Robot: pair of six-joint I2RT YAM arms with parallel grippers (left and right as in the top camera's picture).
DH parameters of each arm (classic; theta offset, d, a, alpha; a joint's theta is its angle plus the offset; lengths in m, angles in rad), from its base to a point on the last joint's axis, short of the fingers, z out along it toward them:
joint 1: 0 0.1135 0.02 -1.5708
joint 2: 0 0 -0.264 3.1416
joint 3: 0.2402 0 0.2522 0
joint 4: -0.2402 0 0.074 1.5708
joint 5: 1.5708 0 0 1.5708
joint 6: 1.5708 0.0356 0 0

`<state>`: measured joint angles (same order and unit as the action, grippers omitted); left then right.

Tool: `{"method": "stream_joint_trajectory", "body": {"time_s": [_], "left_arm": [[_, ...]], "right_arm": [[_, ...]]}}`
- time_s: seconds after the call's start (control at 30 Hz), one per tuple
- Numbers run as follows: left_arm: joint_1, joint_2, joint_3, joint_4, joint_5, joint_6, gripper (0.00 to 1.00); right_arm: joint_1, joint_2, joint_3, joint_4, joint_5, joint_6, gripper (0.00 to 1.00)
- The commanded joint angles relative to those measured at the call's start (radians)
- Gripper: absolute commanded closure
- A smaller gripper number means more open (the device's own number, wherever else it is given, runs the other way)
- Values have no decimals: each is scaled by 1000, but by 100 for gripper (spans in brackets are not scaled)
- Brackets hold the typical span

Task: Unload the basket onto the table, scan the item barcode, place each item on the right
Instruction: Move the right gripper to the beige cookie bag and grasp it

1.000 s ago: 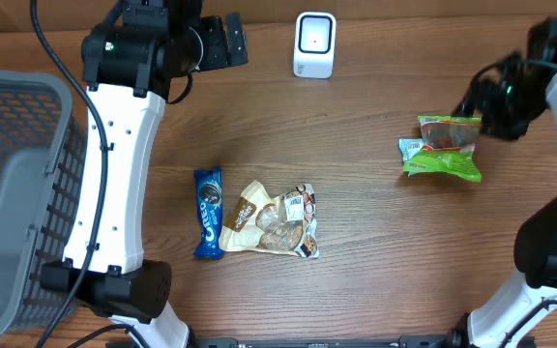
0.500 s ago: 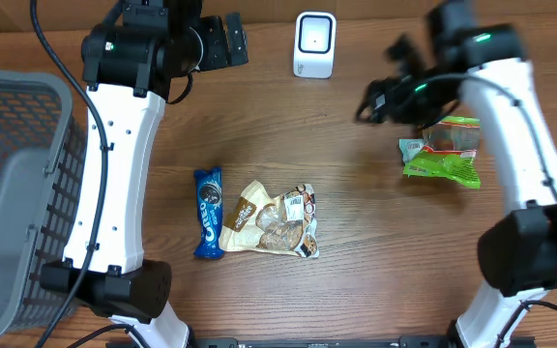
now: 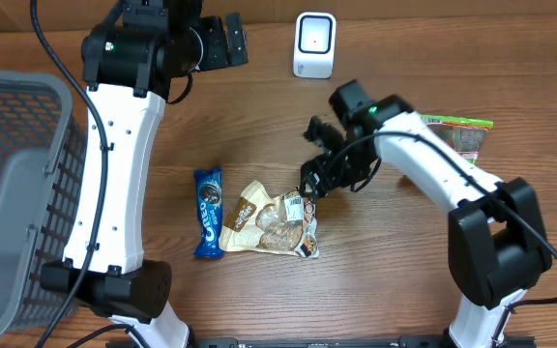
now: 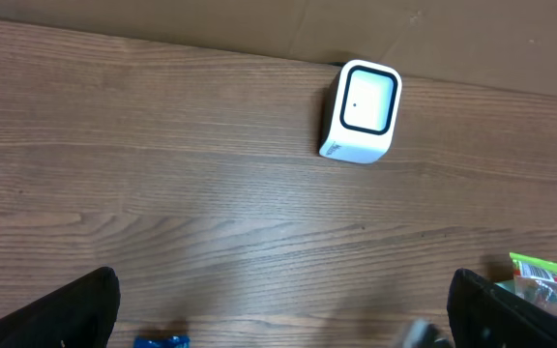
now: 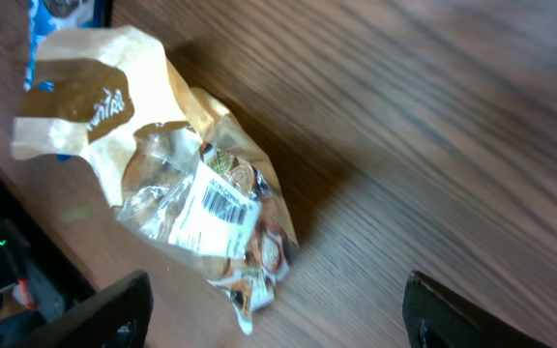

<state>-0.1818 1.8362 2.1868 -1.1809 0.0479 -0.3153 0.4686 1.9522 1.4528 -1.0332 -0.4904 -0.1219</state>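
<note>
Cookies (image 3: 278, 228) inside tan snack bag (image 3: 243, 211)

mock shop checkout: scanner (image 3: 314, 43), snack packets (image 3: 271, 220), basket (image 3: 17, 79)

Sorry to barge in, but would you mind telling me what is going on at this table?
The right end effector hovers open and empty over the tan snack bag mid-table, whose barcode label faces up. The left end effector hangs open near the white scanner at the back. An Oreo packet lies beside the bag and a green packet farther right; nothing is at the scanner yet.
</note>
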Motion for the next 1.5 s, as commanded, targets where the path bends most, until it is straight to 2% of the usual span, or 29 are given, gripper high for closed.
{"method": "stream_joint_trajectory", "body": {"time_s": [0.0,0.13,0.2,0.27,0.33,0.43,0.47,0.67,0.8,0.87,0.9,0.93,0.97,1.03,1.1,1.13,1.17,1.2,1.23,1.3,1.47], "left_arm": [[-2,-25,19,3,4,-10,0],[-2,-25,19,3,3,-10,0],[-2,-25,19,3,3,-10,0],[-2,-25,19,3,4,-11,0],[-2,-25,19,3,4,-10,0],[-2,-25,19,3,4,-10,0],[-2,-25,19,3,3,-10,0],[-2,-25,19,3,4,-10,0],[-2,-25,19,3,4,-10,0],[-2,-25,19,3,3,-10,0],[-2,-25,19,3,4,-10,0],[-2,-25,19,3,4,-10,0],[-2,-25,19,3,3,-10,0],[-2,-25,19,3,4,-10,0],[-2,-25,19,3,3,-10,0],[-2,-25,19,3,4,-10,0],[-2,-25,19,3,3,-10,0],[-2,-25,19,3,3,-10,0],[-2,-25,19,3,4,-10,0],[-2,-25,19,3,3,-10,0],[-2,-25,19,3,3,-10,0]], "right_arm": [[24,-6,-72,74,-13,22,18],[29,-5,-134,158,-13,55,23],[29,-5,-160,175,-21,74,30],[29,-5,-181,181,-38,74,43],[29,-5,-188,184,-39,74,67],[25,-5,-187,210,-35,74,94],[18,-5,-187,226,-34,74,96],[-63,-5,-114,290,58,68,96],[-109,-5,-76,447,139,5,96],[-124,-5,-76,543,130,45,95],[-129,-5,-70,563,118,87,72],[-133,-6,-59,561,98,116,43],[-137,-8,-45,547,76,147,24],[-148,-14,-1,479,25,229,10],[-163,-27,52,368,11,362,9],[-170,-33,70,315,3,418,16],[-177,-40,82,253,-10,491,28],[-178,-43,82,210,-12,562,35],[-178,-43,77,163,-11,630,35],[-164,-39,53,144,4,668,32],[-98,-24,-33,216,205,813,29]]}}
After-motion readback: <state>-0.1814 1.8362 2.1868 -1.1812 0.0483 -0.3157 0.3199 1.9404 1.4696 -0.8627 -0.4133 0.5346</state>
